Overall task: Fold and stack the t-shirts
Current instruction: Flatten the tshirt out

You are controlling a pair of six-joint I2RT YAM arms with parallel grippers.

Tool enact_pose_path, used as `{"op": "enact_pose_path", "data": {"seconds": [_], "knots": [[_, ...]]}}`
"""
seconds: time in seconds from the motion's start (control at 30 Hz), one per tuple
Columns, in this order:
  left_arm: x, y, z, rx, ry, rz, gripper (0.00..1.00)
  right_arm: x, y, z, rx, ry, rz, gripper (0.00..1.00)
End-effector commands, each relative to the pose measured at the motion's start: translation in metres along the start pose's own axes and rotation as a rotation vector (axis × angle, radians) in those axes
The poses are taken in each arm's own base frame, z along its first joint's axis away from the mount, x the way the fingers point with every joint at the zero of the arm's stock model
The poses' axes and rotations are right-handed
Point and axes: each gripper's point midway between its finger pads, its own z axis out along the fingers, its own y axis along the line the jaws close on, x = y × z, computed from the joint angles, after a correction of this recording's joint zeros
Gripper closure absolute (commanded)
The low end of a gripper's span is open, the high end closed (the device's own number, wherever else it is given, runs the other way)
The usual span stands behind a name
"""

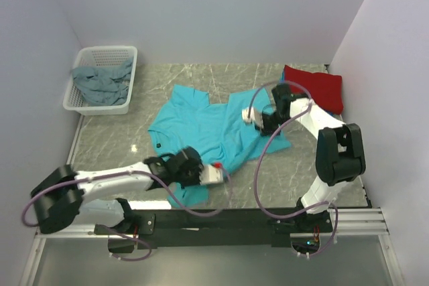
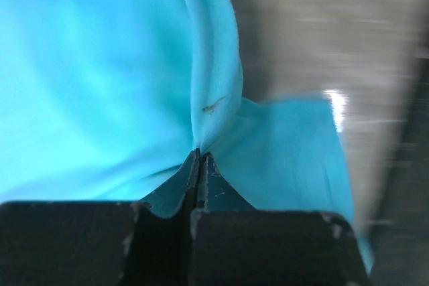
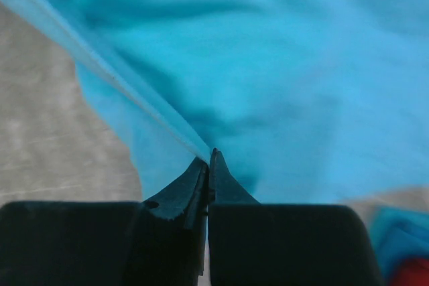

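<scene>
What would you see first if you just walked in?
The bright turquoise t-shirt spread over the middle of the table grabs you first. The left end effector is pinched shut on its near edge and the right end effector on its right edge. A red t-shirt lies at the back right, and a white basket at back left holds a grey-blue t-shirt.

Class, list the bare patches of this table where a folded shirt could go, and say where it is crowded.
Bare: back strip between basket and red t-shirt; left side between basket and turquoise t-shirt. Crowded: centre, where left gripper and right gripper pinch that shirt.
</scene>
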Motion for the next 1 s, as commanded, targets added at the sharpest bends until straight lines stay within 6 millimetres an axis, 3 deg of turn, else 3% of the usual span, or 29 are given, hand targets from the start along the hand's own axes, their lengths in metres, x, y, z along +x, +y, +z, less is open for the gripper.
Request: {"op": "enact_pose_path", "data": {"seconds": [0.0,0.03,0.07,0.1,0.13,0.17,0.2,0.23,0.27,0.33,0.37,0.4,0.43,0.47,0.5,0.53,0.57,0.6,0.67,0.7,0.73,0.77,0.8,0.83,0.9,0.97], "knots": [[-0.007,0.090,-0.051,-0.369,-0.048,-0.014,1.00,-0.040,-0.067,-0.042,0.224,-0.069,0.145,1.00],[-0.013,0.113,-0.067,-0.447,-0.083,-0.029,1.00,-0.055,-0.098,-0.064,0.311,-0.080,0.144,1.00],[-0.019,0.153,-0.102,-0.573,-0.128,-0.076,1.00,-0.065,-0.113,-0.079,0.370,-0.107,0.221,1.00],[-0.027,0.177,-0.125,-0.654,-0.157,-0.074,1.00,-0.089,-0.145,-0.115,0.485,-0.153,0.209,1.00],[-0.037,0.196,-0.148,-0.725,-0.193,-0.079,1.00,-0.099,-0.156,-0.132,0.530,-0.181,0.253,1.00],[-0.058,0.227,-0.195,-0.841,-0.248,-0.095,1.00,-0.112,-0.165,-0.153,0.578,-0.214,0.250,1.00],[-0.073,0.238,-0.218,-0.879,-0.283,-0.090,1.00,-0.134,-0.178,-0.192,0.661,-0.267,0.217,1.00],[-0.088,0.244,-0.239,-0.905,-0.315,-0.075,1.00,-0.149,-0.175,-0.220,0.706,-0.311,0.211,1.00],[-0.115,0.249,-0.276,-0.933,-0.375,-0.059,1.00,-0.165,-0.169,-0.237,0.714,-0.361,0.179,1.00],[-0.145,0.241,-0.304,-0.898,-0.484,-0.027,1.00,-0.179,-0.152,-0.267,0.747,-0.394,0.135,1.00],[-0.162,0.227,-0.331,-0.884,-0.563,-0.002,1.00,-0.191,-0.131,-0.296,0.803,-0.415,0.082,1.00],[-0.171,0.216,-0.341,-0.858,-0.631,-0.004,1.00,-0.183,-0.119,-0.285,0.786,-0.403,0.086,1.00],[-0.183,0.199,-0.345,-0.793,-0.706,0.032,1.00,-0.190,-0.097,-0.308,0.850,-0.411,0.017,1.00],[-0.184,0.180,-0.353,-0.771,-0.770,0.054,1.00,-0.185,-0.087,-0.306,0.859,-0.399,0.002,1.00],[-0.185,0.167,-0.352,-0.725,-0.814,0.042,1.00,-0.166,-0.076,-0.280,0.821,-0.362,0.022,1.00],[-0.188,0.149,-0.346,-0.647,-0.858,0.061,1.00,-0.164,-0.056,-0.284,0.844,-0.351,-0.005,1.00],[-0.180,0.132,-0.336,-0.597,-0.875,0.048,1.00,-0.154,-0.046,-0.274,0.831,-0.315,-0.029,1.00],[-0.174,0.120,-0.325,-0.531,-0.883,-0.004,1.00,-0.131,-0.032,-0.240,0.763,-0.272,0.002,1.00],[-0.160,0.085,-0.291,-0.344,-0.879,-0.039,0.99,-0.107,-0.004,-0.227,0.751,-0.205,-0.006,1.00],[-0.154,0.071,-0.278,-0.257,-0.872,-0.097,0.97,-0.084,0.014,-0.197,0.681,-0.168,0.026,1.00],[-0.146,0.055,-0.264,-0.171,-0.848,-0.146,0.92,-0.077,0.032,-0.195,0.688,-0.144,0.005,1.00],[-0.140,0.032,-0.253,-0.053,-0.847,-0.154,0.82,-0.067,0.043,-0.187,0.674,-0.124,0.004,1.00],[-0.135,0.022,-0.246,0.008,-0.838,-0.217,0.35,-0.046,0.061,-0.170,0.646,-0.069,0.024,0.93],[-0.136,0.018,-0.250,0.023,-0.847,-0.232,0.01,-0.041,0.067,-0.162,0.636,-0.070,0.038,0.78],[-0.135,0.023,-0.258,-0.039,-0.873,-0.264,0.01,-0.021,0.074,-0.148,0.643,-0.018,0.090,0.46],[-0.136,0.043,-0.267,-0.162,-0.904,-0.281,0.00,-0.019,0.078,-0.144,0.636,-0.015,0.078,0.43]]}}
